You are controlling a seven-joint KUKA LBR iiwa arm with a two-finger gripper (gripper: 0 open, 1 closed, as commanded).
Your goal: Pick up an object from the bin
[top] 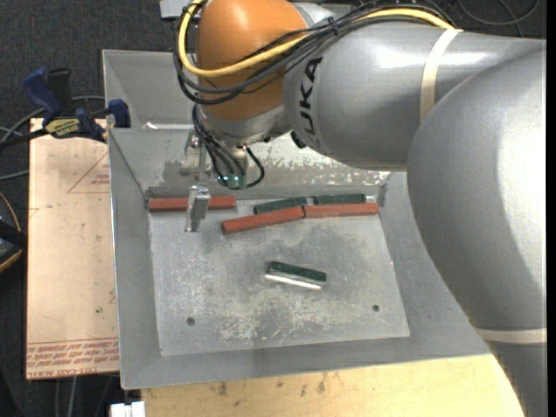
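**Gripper down at the back-left bar**

The gripper (196, 215) hangs low over the back-left part of the bin (261, 324), right at the left red bar (169, 203), which lies flat along the foot of the back wall. In this view the gripper crosses the bar near its middle. Whether it is open or closed on anything cannot be told, nor whether it touches the bar. Above it sit the orange cover (248, 42) and the grey arm (434, 94), with yellow and black cables looped round the cover.

The bin floor is grey metal, scuffed with pale scratches (thickest toward the front middle). Just right of the gripper lies a tilted red bar (261, 222). Beyond it are two green bars (280, 206) end to end, and a third red bar (347, 209) beside the farther one. A green-and-white bar (295, 274) lies alone at mid-floor, well apart from the rest.

Around the bin is dark carpet (52, 24), with loose cords (491, 7) behind.
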